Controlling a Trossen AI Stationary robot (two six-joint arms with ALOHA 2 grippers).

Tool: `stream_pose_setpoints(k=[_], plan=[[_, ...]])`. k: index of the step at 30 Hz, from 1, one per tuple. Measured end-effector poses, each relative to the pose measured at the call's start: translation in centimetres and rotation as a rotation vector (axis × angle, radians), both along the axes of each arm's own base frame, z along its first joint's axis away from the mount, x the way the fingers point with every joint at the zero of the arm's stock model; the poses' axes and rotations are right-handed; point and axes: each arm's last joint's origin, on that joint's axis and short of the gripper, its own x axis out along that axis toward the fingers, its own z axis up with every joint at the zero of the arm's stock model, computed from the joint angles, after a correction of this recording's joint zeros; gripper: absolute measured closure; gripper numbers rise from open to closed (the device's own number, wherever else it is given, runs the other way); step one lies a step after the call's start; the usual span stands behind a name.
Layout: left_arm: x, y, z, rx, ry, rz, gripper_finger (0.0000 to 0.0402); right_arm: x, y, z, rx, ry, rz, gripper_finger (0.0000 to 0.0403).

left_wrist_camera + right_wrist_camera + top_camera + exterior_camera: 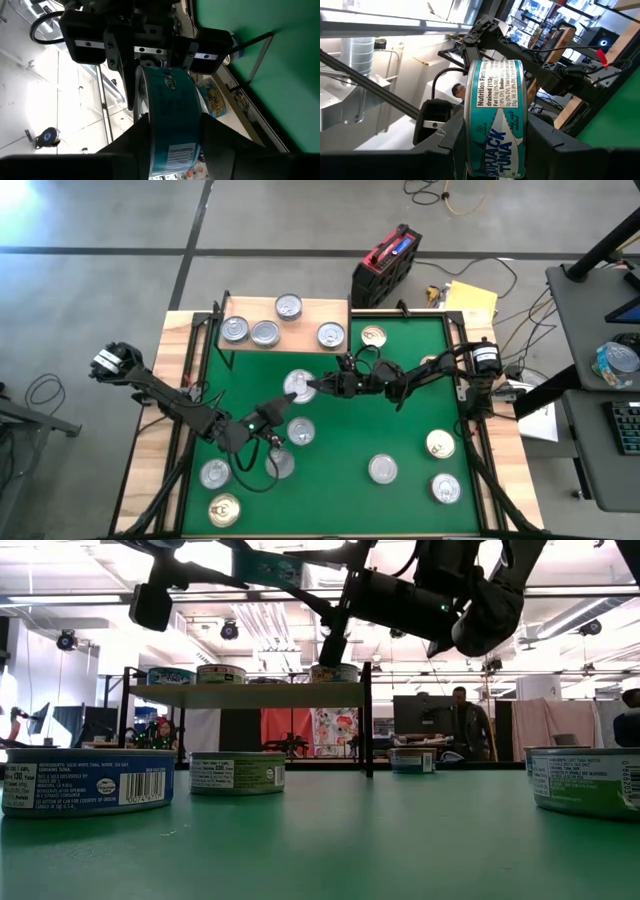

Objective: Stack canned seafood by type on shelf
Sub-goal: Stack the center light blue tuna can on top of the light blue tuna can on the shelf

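Green mat (400, 390) on pale tabletop: silver- and gold-topped tins scattered flat. Mid-mat, raised: teal-sided round tuna tin (298, 386), pinched by both left gripper (283, 406) and right gripper (318, 386). Beyond: light-wood shelf (310, 310) bearing four silver-topped tins (264, 333).

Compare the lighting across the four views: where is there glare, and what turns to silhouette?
High view: glare whitens the floor at the top-left corner. Low view: the bright ceiling backlights the arms into silhouettes above the shelf. Left wrist view: washed-out brightness behind the teal tin. Right wrist view: that tin's label is evenly lit.
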Motion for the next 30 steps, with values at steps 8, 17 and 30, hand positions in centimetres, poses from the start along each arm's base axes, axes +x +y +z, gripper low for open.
stream_pose_setpoints(k=[8, 17, 30], plan=[[0.0, 0.0, 0.2, -0.026, -0.038, 0.023, 0.0287, 0.6, 0.1, 0.1, 0.064, 0.065, 0.026, 0.0272], [0.0, 0.1, 0.6, -0.024, -0.060, 0.053, 0.0237, 1.6, 0.3, 0.9, 0.087, 0.083, 0.053, 0.0272], [0.0, 0.0, 1.0, -0.084, -0.129, 0.047, 0.0288, 2.0, 0.1, 1.3, 0.092, 0.083, 0.055, 0.0243]])
